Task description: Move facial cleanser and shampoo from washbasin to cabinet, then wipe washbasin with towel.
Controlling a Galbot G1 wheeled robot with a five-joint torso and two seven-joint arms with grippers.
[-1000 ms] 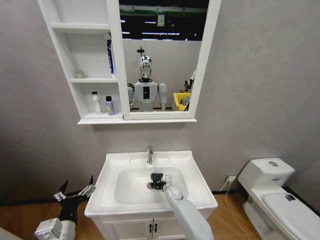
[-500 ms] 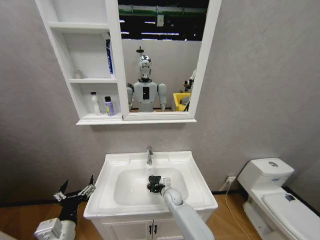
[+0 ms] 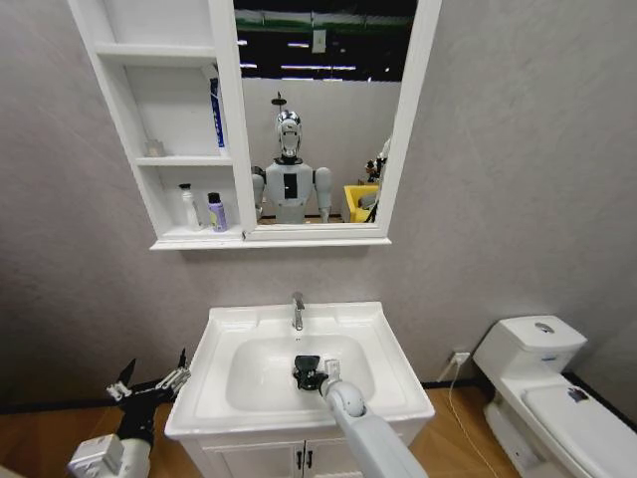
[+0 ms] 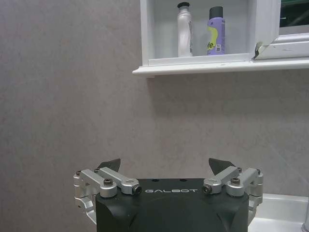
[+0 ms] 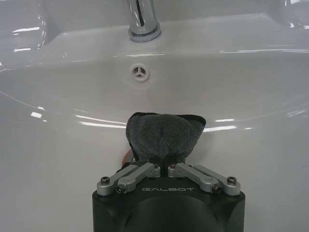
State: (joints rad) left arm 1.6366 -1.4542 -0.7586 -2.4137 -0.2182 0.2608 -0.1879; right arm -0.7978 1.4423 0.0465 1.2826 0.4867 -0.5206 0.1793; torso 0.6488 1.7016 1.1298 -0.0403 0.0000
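- The right gripper (image 3: pixel 310 371) is clamped on the dark towel (image 5: pixel 163 135), pressing it into the bowl of the washbasin (image 3: pixel 221 321) just below the faucet (image 5: pixel 141 19), evidently to wipe.
- The left gripper (image 4: pixel 166 166) hangs spread and empty beside the washbasin, out of the way.
- Two bottles (image 3: pixel 200 208) stand on the cabinet (image 3: pixel 126 108) above the washbasin; their labels are unreadable.
- The towel hides the right fingertips.

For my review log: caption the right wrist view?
Right end effector presses dark grey folded towel inside white ceramic washbasin.

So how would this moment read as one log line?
right gripper: towel in washbasin | left gripper: open, idle | bottles: cabinet
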